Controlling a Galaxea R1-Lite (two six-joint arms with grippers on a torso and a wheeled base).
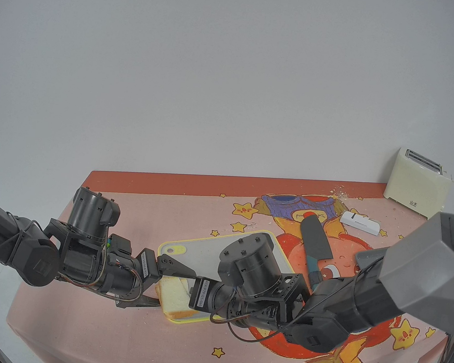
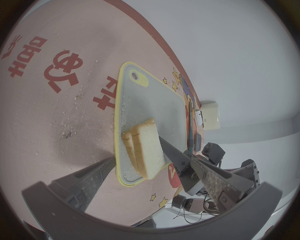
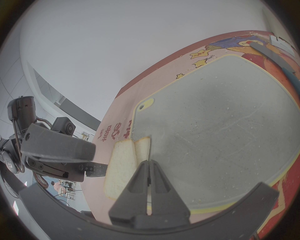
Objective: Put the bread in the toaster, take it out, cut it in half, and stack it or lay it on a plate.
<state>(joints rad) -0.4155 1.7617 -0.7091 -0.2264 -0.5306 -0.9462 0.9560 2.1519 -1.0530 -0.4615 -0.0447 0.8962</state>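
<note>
Bread halves [image 2: 145, 147] lie flat between the spread fingers of my left gripper [image 2: 152, 160]; my right gripper [image 3: 147, 162], fingers together, touches their right-hand side; left is nearer.

The bread [image 1: 176, 296] sits on the board's [image 1: 206, 250] near left corner, the knife [image 1: 316, 242] lies right of the board, and the toaster [image 1: 418, 183] stands far back right.
</note>
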